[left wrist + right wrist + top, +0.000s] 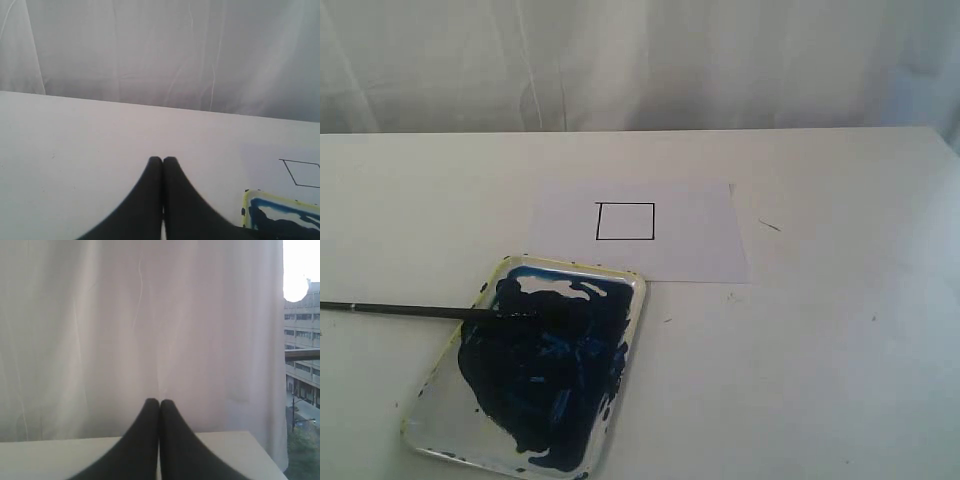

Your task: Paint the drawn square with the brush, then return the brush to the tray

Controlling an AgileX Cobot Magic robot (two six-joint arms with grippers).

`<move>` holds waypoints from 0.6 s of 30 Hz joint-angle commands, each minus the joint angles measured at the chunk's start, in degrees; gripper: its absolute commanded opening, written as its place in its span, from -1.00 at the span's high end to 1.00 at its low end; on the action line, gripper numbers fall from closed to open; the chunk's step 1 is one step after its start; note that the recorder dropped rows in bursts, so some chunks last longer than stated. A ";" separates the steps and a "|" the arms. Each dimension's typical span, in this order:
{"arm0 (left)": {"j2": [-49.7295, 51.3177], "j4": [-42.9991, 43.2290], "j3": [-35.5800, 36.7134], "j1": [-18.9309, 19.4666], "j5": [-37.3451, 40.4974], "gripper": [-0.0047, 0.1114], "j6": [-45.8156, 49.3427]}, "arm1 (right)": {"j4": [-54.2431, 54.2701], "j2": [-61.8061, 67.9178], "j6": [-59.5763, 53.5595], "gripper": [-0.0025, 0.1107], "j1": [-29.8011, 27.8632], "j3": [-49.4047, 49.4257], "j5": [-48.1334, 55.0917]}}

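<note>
Since this thread's gone quiet, how far along is the painting job? — benchwatcher

Honestly, not started, as far as I can tell. The drawn square (625, 221) on the paper sheet (700, 250) is just a black outline with clean white inside, no blue on it anywhere. The brush (410, 311) lies across the tray (435, 415), its tip end down in the dark blue paint (540, 370). Its handle pokes out over the rim and across the desk (840, 380) on my left side. So it's all left to do: pick up, paint, put it back. — twoarms

And your end effectors, holding anything? Where's the brush from them? — benchwatcher

Nope, both empty. My left end effector (163, 160) has its jaws pressed flat together with nothing between them, over bare desk. Its camera catches a corner of the tray and the square, both apart from the tips. Only a bit of the brush shows there, so I can't say how near the handle is. My right end effector (159, 401) is clamped on nothing too, aimed at the curtain (100, 340) past the desk edge, with no task stuff in view. Neither one shows in the overview camera. My guess is the left one goes for the handle, since it sticks out that way. — twoarms
</note>
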 commanded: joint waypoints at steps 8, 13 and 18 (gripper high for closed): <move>0.71 -1.36 -13.56 -0.30 12.06 0.92 0.33 | 0.40 -0.25 0.41 0.96 0.44 -10.69 6.59; 7.62 -1.36 -20.58 -0.30 17.09 0.92 1.96 | 0.40 3.52 0.41 0.96 0.44 -16.59 11.48; 18.74 -1.51 -27.53 -0.30 19.90 0.92 2.95 | 0.40 14.32 0.41 0.96 0.44 -23.60 12.97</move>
